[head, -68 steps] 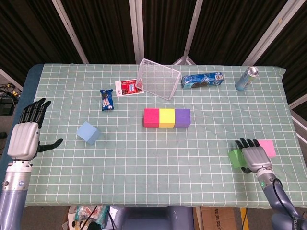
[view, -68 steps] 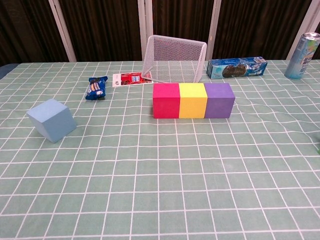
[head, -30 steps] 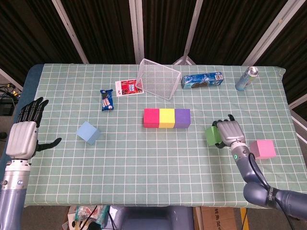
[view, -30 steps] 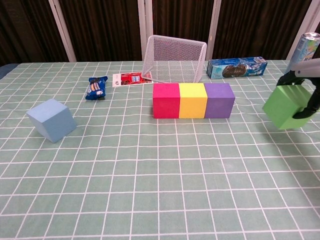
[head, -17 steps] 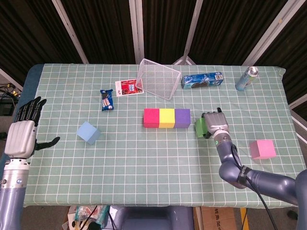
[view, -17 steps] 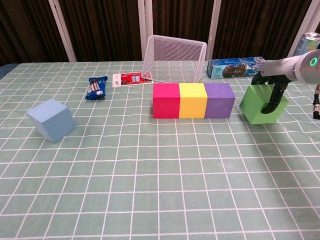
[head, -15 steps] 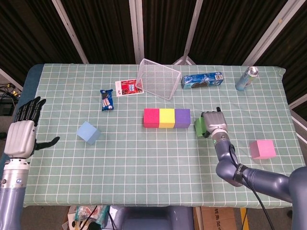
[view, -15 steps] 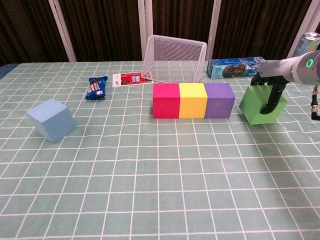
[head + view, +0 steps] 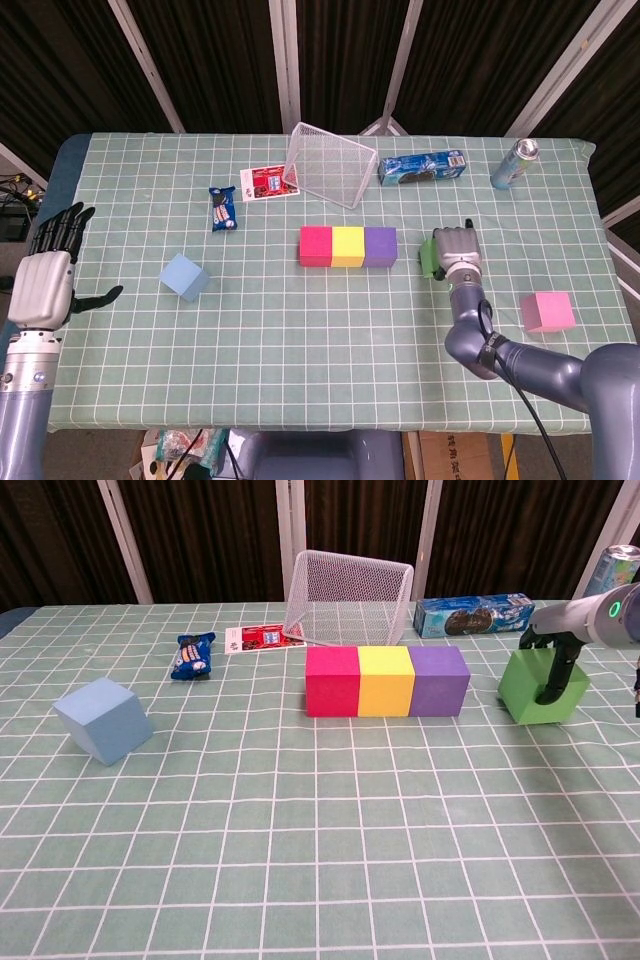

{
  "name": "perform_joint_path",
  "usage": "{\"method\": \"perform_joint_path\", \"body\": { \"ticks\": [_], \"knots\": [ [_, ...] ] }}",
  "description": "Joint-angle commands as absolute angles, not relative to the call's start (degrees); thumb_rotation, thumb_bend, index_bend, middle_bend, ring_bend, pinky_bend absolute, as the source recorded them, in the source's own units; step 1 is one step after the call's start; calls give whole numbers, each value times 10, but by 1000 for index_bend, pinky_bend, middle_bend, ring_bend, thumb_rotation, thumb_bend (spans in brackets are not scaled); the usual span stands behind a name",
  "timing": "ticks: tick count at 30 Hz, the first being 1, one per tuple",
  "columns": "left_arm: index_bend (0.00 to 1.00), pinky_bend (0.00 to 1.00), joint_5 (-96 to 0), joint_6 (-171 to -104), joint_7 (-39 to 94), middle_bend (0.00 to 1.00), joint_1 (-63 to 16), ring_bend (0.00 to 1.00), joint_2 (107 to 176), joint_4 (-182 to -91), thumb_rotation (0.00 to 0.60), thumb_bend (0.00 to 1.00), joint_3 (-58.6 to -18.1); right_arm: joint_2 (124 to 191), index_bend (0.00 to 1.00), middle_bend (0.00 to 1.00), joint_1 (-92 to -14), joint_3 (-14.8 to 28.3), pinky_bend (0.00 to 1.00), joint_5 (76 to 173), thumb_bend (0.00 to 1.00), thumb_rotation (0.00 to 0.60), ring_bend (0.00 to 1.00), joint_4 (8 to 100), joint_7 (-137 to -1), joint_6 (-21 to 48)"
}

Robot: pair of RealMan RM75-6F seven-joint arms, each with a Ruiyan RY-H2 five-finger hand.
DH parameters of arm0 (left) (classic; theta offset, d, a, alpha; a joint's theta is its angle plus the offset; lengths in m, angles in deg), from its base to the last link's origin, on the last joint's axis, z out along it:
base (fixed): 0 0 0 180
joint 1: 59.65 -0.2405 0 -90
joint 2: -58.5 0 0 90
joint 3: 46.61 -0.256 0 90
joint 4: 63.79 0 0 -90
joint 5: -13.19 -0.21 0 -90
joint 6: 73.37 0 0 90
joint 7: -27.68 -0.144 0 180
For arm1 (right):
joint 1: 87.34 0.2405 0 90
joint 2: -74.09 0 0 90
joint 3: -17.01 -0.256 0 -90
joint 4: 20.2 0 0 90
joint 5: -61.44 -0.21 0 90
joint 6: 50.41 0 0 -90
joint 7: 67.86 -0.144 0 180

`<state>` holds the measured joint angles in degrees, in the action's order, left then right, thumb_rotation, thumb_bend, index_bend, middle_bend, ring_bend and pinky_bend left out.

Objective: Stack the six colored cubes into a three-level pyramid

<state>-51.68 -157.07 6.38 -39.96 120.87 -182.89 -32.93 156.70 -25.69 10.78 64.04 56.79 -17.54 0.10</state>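
Observation:
A magenta cube (image 9: pixel 316 246), a yellow cube (image 9: pixel 348 246) and a purple cube (image 9: pixel 380 246) stand touching in a row at the table's middle. My right hand (image 9: pixel 455 250) grips a green cube (image 9: pixel 429 257) just right of the purple one, with a gap between them. In the chest view the green cube (image 9: pixel 540 688) is tilted, and dark fingers (image 9: pixel 553 675) lie over its front face. A light blue cube (image 9: pixel 184 276) lies at the left, and a pink cube (image 9: pixel 547 311) at the right front. At the table's left edge, my left hand (image 9: pixel 45 280) is open and holds nothing.
A tipped wire basket (image 9: pixel 330 165) stands behind the row. A blue cookie box (image 9: pixel 422 167) and a can (image 9: pixel 515 163) are at the back right. A snack packet (image 9: pixel 224 209) and a red card (image 9: pixel 268 183) lie at the back left.
My right hand took the green cube from the right front and carried it left, next to the purple cube. In the last half second it shifted slightly right. The left hand barely moved.

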Motion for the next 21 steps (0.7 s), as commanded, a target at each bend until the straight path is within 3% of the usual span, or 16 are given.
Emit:
{"method": "perform_joint_path", "body": {
  "ticks": [1,5,8,21],
  "knots": [
    [0,0,-519,-1570,61,0,-399,0,1209,-1831,600,102,-331,1565,17,267,-259,107,0,635,291,600,177,569,-175,-2],
    [0,0,-521,-1572,60,0,-399,0,1210,-1833,600,102,-331,1561,0,109,-264,103,0,639,290,600,68,576,-185,-2],
    [0,0,-522,-1573,60,0,-400,0,1210,-1835,600,102,-331,1560,0,45,-270,102,0,648,291,600,31,581,-195,0],
    [0,0,-527,-1573,63,0,-400,0,1209,-1837,600,102,-333,1522,0,15,-310,101,0,749,290,600,7,619,-261,-25]
  ]
}}
